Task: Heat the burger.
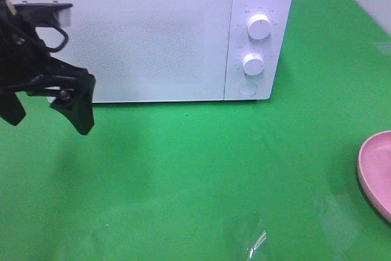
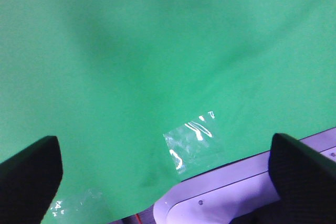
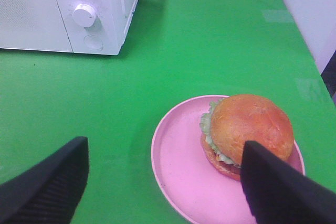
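Right gripper (image 3: 165, 182) fingers apart above glossy round burger (image 3: 247, 132) on smooth pink plate (image 3: 178, 171). Left gripper (image 2: 165, 169) fingers apart. Boxy white microwave (image 1: 146, 35) upper left, shut.

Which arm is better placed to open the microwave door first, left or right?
Left, probably. The left gripper hangs open by the shut microwave door's left edge, while the right gripper hovers open over the burger on its pink plate.

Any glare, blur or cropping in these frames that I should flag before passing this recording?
Exterior high: sharp, but the pink plate is cropped at the edge and clear tape glints. Left wrist: soft overall, tape patch shows specular streaks. Right wrist: burger crisp, partly masked by an end effector finger.
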{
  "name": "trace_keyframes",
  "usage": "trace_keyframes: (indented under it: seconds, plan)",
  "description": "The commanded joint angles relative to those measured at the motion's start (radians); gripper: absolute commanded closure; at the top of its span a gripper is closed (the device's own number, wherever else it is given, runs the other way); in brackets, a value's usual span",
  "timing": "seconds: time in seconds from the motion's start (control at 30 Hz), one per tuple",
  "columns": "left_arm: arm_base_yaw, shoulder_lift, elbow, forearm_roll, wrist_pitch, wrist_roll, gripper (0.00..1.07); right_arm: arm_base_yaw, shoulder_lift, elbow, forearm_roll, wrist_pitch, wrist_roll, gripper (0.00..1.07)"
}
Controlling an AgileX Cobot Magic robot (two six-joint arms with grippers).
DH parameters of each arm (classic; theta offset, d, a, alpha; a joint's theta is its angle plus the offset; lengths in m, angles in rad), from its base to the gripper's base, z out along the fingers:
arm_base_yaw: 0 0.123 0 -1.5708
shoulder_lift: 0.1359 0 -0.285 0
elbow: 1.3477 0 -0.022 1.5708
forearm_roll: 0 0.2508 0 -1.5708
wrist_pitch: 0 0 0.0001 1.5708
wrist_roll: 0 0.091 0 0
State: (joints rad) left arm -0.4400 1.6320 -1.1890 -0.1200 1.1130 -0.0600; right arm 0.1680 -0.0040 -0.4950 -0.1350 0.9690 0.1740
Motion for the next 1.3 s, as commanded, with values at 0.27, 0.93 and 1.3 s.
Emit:
trace_keyframes:
  seconds: [0.27, 0.93, 1.3]
  plan:
    - [0.305, -0.133, 0.104, -0.085, 0.051, 0.098, 0.06, -0.005, -0.026, 0.002, 0.0, -0.01, 0.0, 0.32]
    - [0.482, -0.667, 0.513, -0.061, -0.045, 0.128, 0.06, -0.005, -0.026, 0.002, 0.0, -0.01, 0.0, 0.32]
    - [0.482, -1.178, 0.652, -0.029, -0.064, 0.125, 0.06, -0.005, -0.026, 0.002, 0.0, -0.01, 0.0, 0.32]
